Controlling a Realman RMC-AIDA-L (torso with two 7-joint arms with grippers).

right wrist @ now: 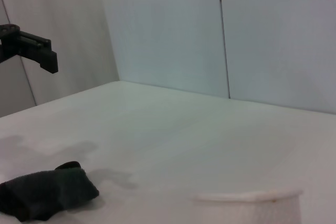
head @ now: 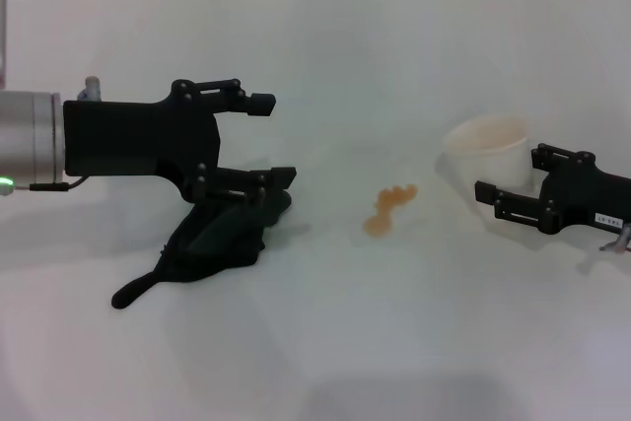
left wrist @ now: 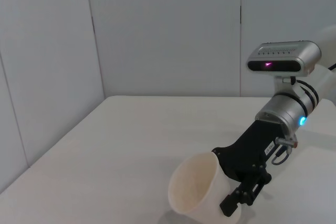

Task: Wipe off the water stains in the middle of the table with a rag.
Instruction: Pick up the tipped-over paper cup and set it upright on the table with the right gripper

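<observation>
Left gripper (head: 264, 138) over the rag (head: 219, 236), fingers spread wide: upper finger in the air, lower finger also well above the cloth. Nothing clamped yet. Rag lies bunched on the white surface (head: 325, 362), thin tail trailing out toward the robot's left. Water stains (head: 388, 208), a small orange-brown puddle, sit near the middle of the surface, to the right of the rag and apart from it, between rag and paper cup (head: 486, 150).

Right gripper (head: 508, 187) at the paper cup; fingers appear to hold the cup's wall on either side, cup upright. Idle otherwise.

Step in hand, as judged: taking up the rag. To do it well:
- close on the thick bunched middle, not the tail
- keep enough cloth hanging below the fingers to cover the puddle
- carry right, press flat, stroke across the whole stain
- stop short of the cup
</observation>
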